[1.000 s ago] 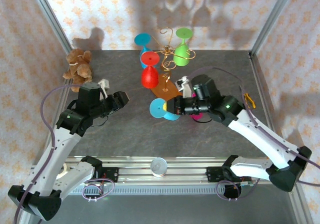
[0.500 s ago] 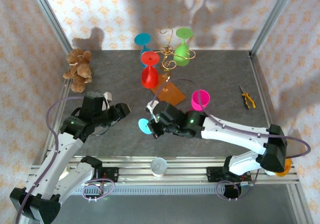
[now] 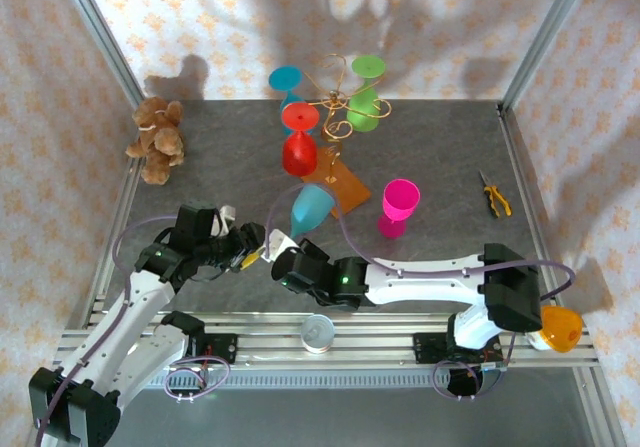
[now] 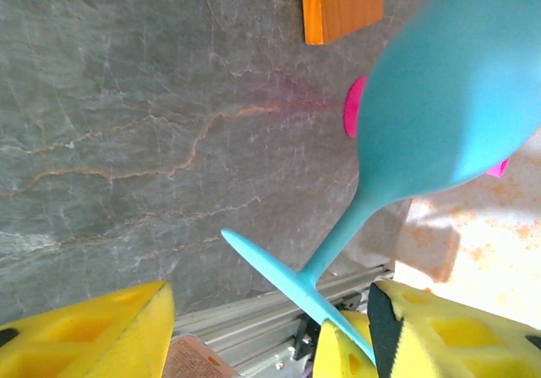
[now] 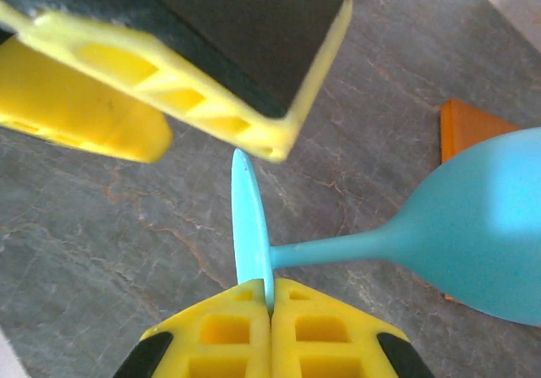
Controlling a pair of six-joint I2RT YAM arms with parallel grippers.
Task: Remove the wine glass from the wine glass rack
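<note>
The lifting-off looks done for one glass. The teal wine glass (image 3: 312,210) is clear of the wine glass rack (image 3: 335,102), held in the air above the grey surface (image 3: 200,182), just in front of the rack's wooden base. It lies tilted, with the bowl toward the rack and the foot toward the arms.

The right gripper (image 5: 270,298) has its fingers pressed together on the rim of the foot – a thin, edge-on pinch. The left gripper (image 4: 270,327) comes in from the other side with its fingers spread, the foot disc between them. I can't tell whether either finger touches it.

To me this is a hand-over from one arm to the other. The next move would be for the left fingers to close squarely on the foot or stem before the right lets go – a disc held by its edge could twist out.

A red wine glass (image 3: 299,147) and a green wine glass (image 3: 365,107) hang on the rack. A pink wine glass (image 3: 398,207) stands on the surface beside the base.
</note>
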